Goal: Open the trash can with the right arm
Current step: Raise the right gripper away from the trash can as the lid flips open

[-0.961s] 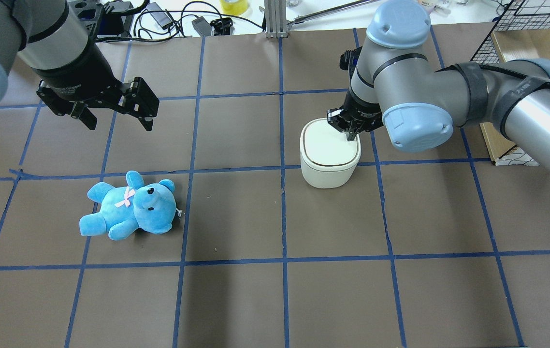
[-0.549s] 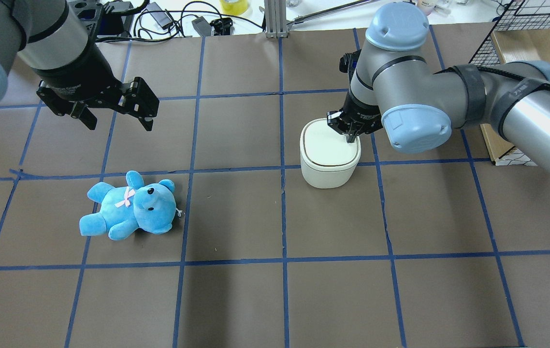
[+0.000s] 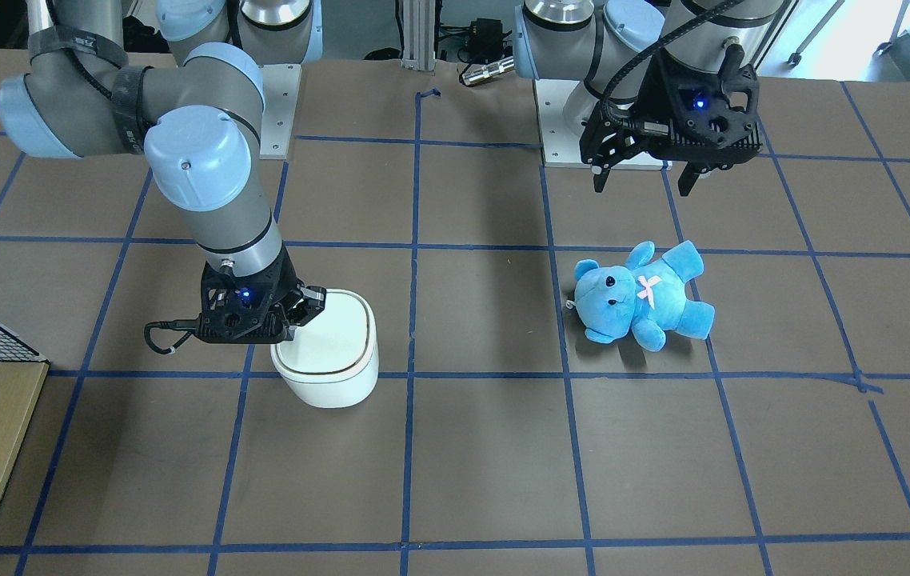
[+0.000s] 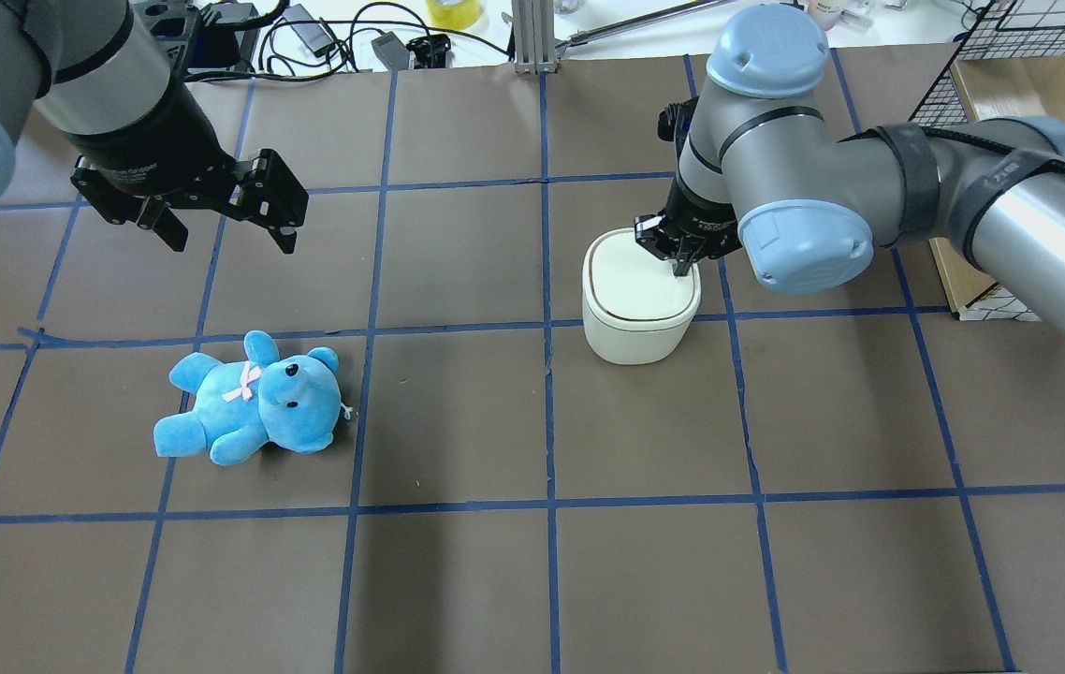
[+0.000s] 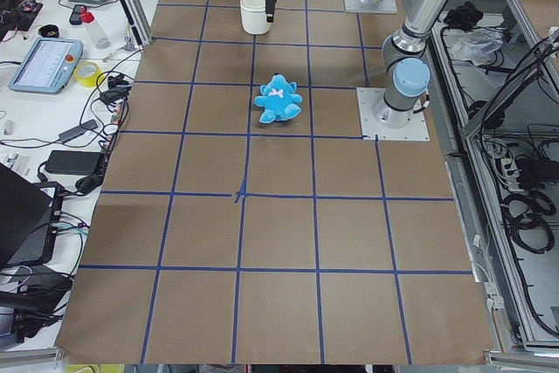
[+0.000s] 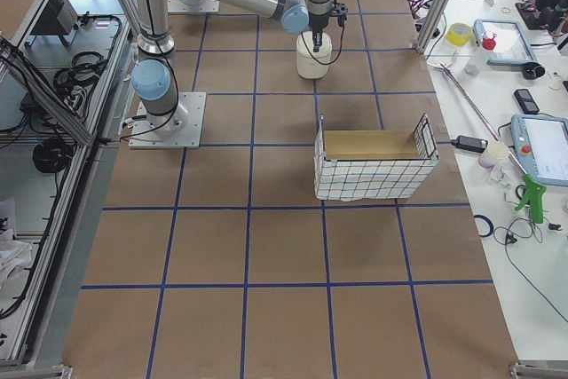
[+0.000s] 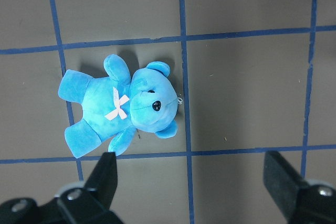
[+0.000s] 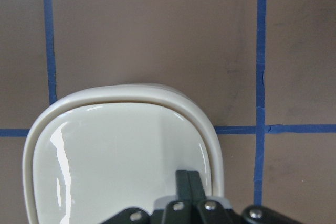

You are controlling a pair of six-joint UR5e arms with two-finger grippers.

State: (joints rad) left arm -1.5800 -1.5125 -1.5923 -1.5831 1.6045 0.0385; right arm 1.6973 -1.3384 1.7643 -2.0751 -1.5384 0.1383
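The white trash can (image 4: 640, 304) stands on the brown mat right of centre, its lid down and edged by a thin dark line. It also shows in the front view (image 3: 335, 356) and the right wrist view (image 8: 121, 156). My right gripper (image 4: 681, 270) is shut, and its tips touch the lid near its right rear edge, as the right wrist view (image 8: 188, 179) shows. My left gripper (image 4: 231, 241) hangs open and empty above the mat at the far left, over a blue teddy bear (image 7: 121, 103).
The teddy bear (image 4: 252, 402) lies on its back at the left. A wire basket with a wooden box (image 4: 1028, 94) stands at the right edge, close behind my right arm. Cables and devices (image 4: 327, 37) lie along the far table edge.
My right gripper's tips have sunk a touch on the lid and the can has shifted very slightly to the right. The lid stays down. The left arm has not moved.
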